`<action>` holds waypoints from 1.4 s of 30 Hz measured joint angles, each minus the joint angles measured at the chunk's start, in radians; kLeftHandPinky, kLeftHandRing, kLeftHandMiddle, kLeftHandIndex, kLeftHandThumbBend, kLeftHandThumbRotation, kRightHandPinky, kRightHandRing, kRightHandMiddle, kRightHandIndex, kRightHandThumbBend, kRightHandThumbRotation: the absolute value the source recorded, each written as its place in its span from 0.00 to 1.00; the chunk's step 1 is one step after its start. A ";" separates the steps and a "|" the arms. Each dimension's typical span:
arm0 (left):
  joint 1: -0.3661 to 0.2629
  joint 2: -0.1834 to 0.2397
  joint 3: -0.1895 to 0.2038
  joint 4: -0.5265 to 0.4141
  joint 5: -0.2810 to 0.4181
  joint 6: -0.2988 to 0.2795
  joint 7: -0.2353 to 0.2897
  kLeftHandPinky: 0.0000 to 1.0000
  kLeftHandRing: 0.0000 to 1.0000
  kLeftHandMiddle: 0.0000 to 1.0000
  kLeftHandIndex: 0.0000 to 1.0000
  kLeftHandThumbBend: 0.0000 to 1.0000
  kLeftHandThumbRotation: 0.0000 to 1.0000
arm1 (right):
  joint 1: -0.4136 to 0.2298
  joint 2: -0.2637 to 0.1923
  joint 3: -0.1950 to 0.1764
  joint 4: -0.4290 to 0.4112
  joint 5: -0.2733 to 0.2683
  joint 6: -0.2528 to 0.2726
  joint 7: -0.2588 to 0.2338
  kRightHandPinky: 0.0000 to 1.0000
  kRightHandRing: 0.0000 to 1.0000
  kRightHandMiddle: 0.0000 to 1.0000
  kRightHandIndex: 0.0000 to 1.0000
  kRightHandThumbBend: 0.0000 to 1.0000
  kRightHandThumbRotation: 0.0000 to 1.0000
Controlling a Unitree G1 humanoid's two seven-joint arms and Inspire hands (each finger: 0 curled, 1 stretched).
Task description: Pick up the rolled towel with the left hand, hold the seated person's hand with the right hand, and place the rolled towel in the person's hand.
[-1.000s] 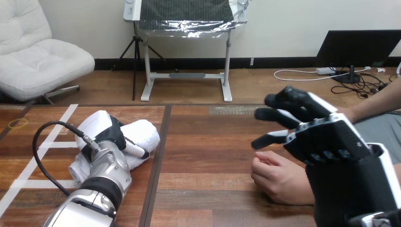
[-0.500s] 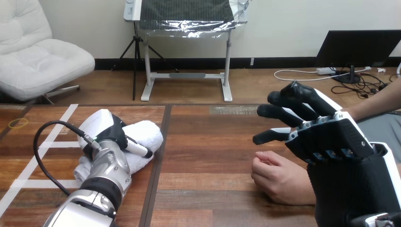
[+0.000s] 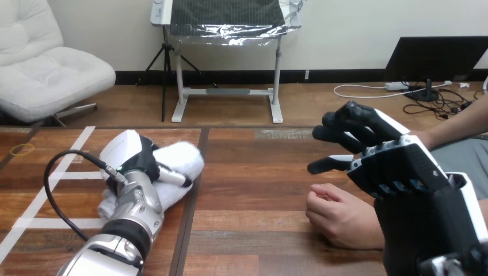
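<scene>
Shifted toward 3 o'clock since 1 second ago, the rolled towel now reaches the dark seam between the 2 table boards, and its edges are smeared. The left hand has travelled the same way with it. The right hand has hardly changed place.

On the left, 1 black-tipped finger lies curled across the top of the roll, with the black palm pressed against its side: the fingers are closed round the towel in a grasp. The towel's long axis runs from about 8 o'clock to 2 o'clock. Its far, rounder end points toward 2 o'clock, and its near end tucks under the silver forearm, which comes in from 7 o'clock. Whether the roll is clear of the wood or touching it cannot be told.

On the right, the black fingers are spread and only loosely bent, pointing toward 9 o'clock, with 1 finger held apart below the others; they grasp nothing. The right hand hangs above the person's hand, which rests on the wooden table as a loose fist, knuckles toward 9 o'clock. The robot's palm overlaps the person's wrist, and whether the 2 touch cannot be told.

Towel and person's hand lie well apart, the towel at 9 o'clock from the fist. White tape lines cross the boards at 9 o'clock of the left hand.
</scene>
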 measured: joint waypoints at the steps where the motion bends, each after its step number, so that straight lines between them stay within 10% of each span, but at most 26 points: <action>1: 0.006 -0.001 0.007 -0.012 -0.006 -0.010 0.008 0.12 0.18 0.27 0.42 0.75 0.00 | 0.000 0.001 -0.001 0.000 -0.008 0.000 -0.006 0.64 0.80 0.82 0.82 0.86 1.00; 23: 0.225 -0.040 0.070 -0.374 -0.073 -0.063 0.031 0.28 0.35 0.40 0.43 0.67 0.00 | 0.001 -0.007 -0.023 0.020 -0.081 0.001 -0.040 0.73 0.83 0.86 0.87 0.71 0.98; 42: 0.492 -0.061 0.094 -0.691 -0.128 -0.177 0.019 0.26 0.31 0.37 0.40 0.60 0.00 | -0.016 -0.052 -0.074 0.079 -0.142 0.034 -0.047 0.84 0.88 0.89 0.88 0.85 0.85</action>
